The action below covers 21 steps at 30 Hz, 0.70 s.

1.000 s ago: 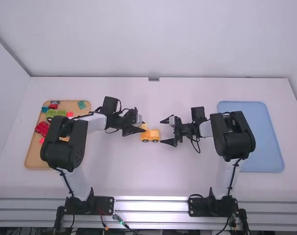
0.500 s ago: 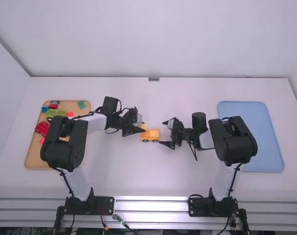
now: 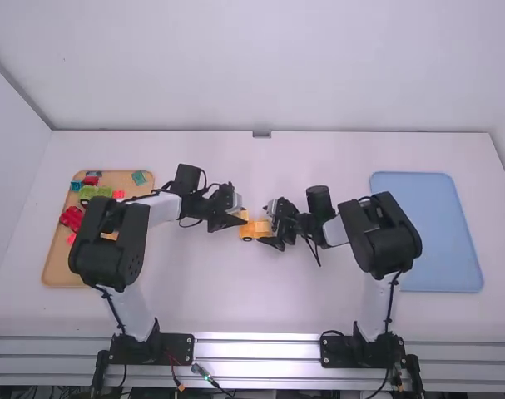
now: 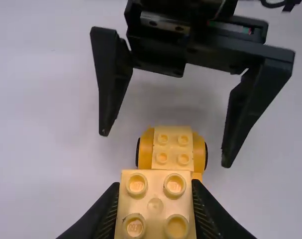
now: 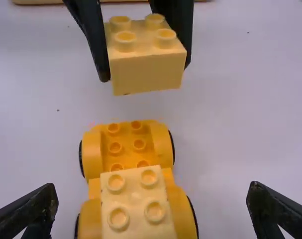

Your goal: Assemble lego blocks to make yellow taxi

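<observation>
At the far left of the white table (image 3: pixel 169 291), we saw a wooden tray (image 3: pixel 59 277) bearing a green piece (image 3: pixel 94 192), a red piece (image 3: pixel 71 218), a teal block (image 3: pixel 138 178) and other small colored blocks. Next, left of the middle, we had the left gripper (image 3: pixel 244 214) pinching a pale yellow four-stud block (image 5: pixel 148 72) between its fingers, studs up. We held that block above the table, apart from the yellow wheeled base (image 5: pixel 126 137) standing upright on its wheels. The base's end toward the left gripper had bare studs; on its other end sat a second yellow four-stud block (image 5: pixel 136 201). Just right of the left gripper, we had the right gripper (image 3: pixel 266 224) with its fingers spread wide, one on each side of that other end, touching neither side. At the far right lay a blue tray (image 3: pixel 427 233).
</observation>
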### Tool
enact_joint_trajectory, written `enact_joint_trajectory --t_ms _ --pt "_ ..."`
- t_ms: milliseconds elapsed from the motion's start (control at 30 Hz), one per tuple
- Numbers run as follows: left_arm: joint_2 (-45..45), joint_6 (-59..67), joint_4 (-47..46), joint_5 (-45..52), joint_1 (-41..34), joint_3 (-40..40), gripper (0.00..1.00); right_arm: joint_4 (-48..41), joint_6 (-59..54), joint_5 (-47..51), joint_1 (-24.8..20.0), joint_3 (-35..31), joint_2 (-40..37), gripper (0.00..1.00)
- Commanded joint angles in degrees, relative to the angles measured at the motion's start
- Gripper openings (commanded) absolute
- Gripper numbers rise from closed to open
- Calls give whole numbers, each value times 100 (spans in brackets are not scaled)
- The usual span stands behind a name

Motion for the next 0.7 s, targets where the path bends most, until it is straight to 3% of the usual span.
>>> enact_joint_trajectory --t_ms 0,400,600,633,667 --pt "13 -17 -13 90 -39 -107 2 28 -114 -203 9 151 310 99" --pt "68 -37 50 -48 -363 -107 2 22 -413 -1080 -22 627 916 98" --pt "304 -452 367 -330 -522 -107 2 31 -568 -1038 66 568 920 80" --pt "328 -470 378 -361 -518 -107 2 46 -568 -1036 68 555 920 75" --pt "367 -463 407 -385 -520 -107 2 46 -577 -1038 66 535 920 64"
